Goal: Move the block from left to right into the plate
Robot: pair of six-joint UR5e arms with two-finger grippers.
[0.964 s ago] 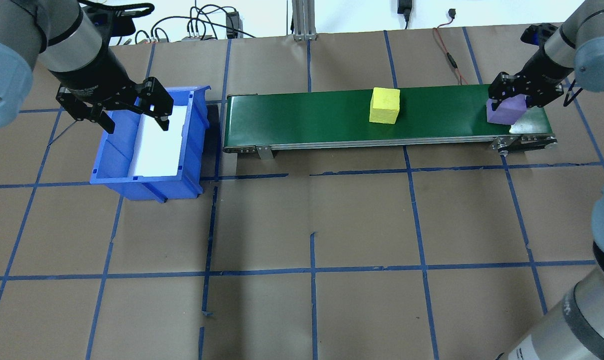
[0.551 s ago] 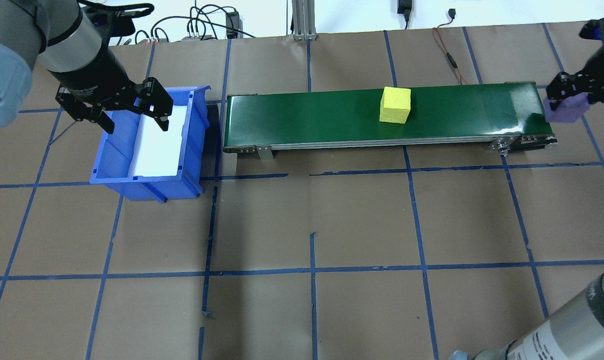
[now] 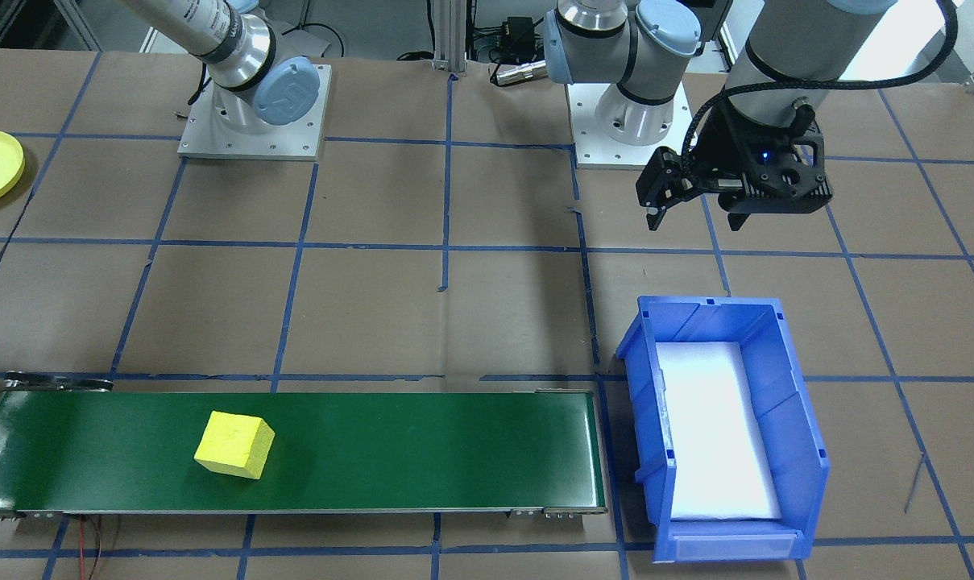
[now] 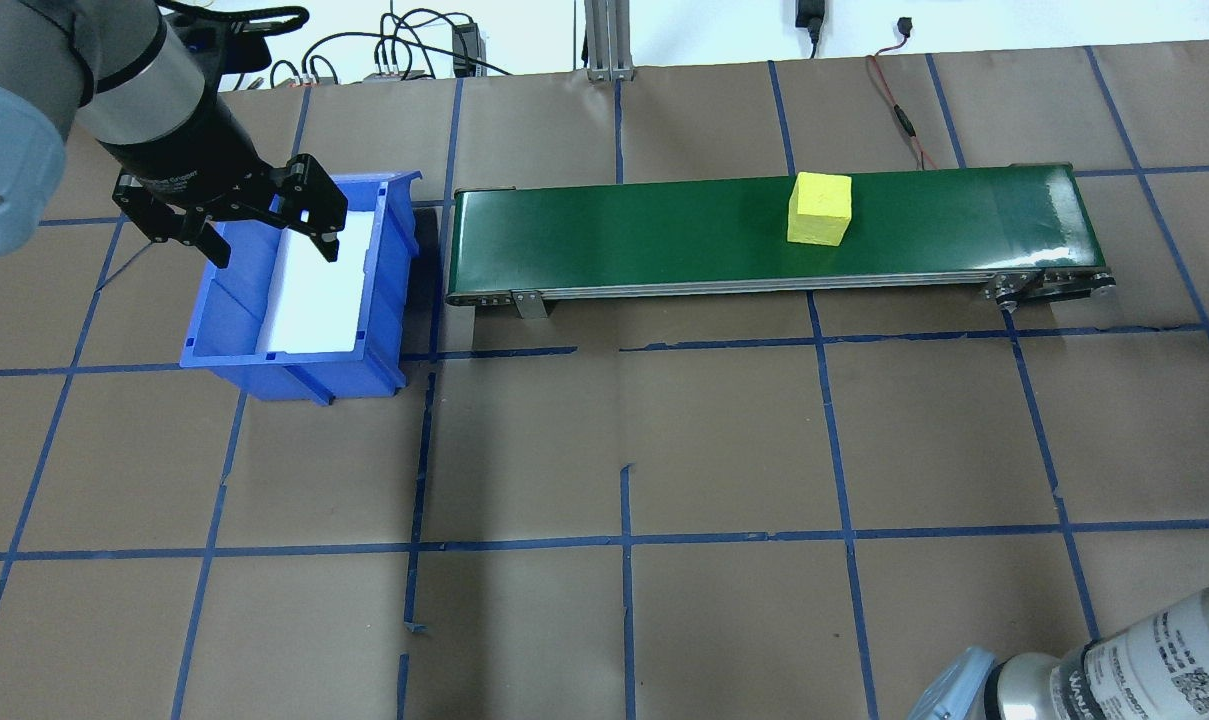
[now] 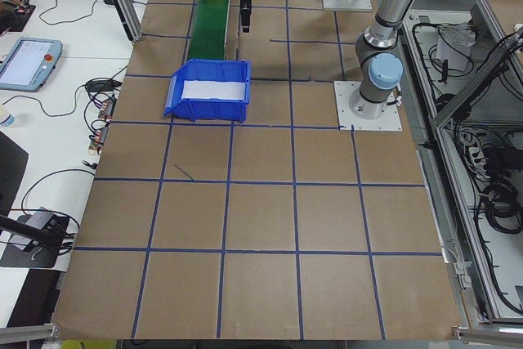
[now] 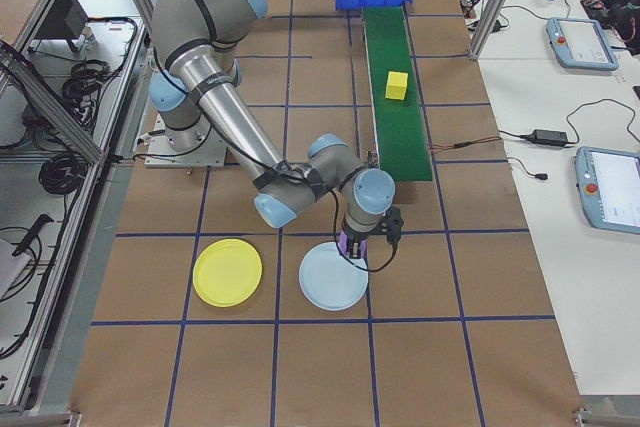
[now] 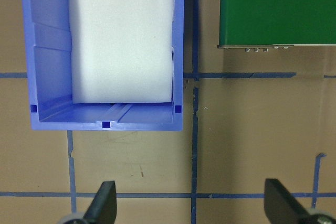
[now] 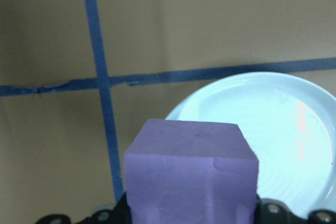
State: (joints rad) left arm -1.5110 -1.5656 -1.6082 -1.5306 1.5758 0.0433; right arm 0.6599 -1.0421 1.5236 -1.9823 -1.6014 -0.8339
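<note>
The overhead view cuts off the right gripper [image 6: 366,247]; the right-side view shows it over a pale blue plate [image 6: 333,277] beside the yellow plate [image 6: 227,272], clamped on the purple block [image 8: 191,174]. The left gripper [image 4: 269,240] hangs spread apart above the blue bin [image 4: 379,290].

Right arm [image 4: 1144,665] sleeve label: printed text and QR code, too small to read. Left arm wrist [image 4: 179,182]: faint lettering, illegible. No other readable text.
</note>
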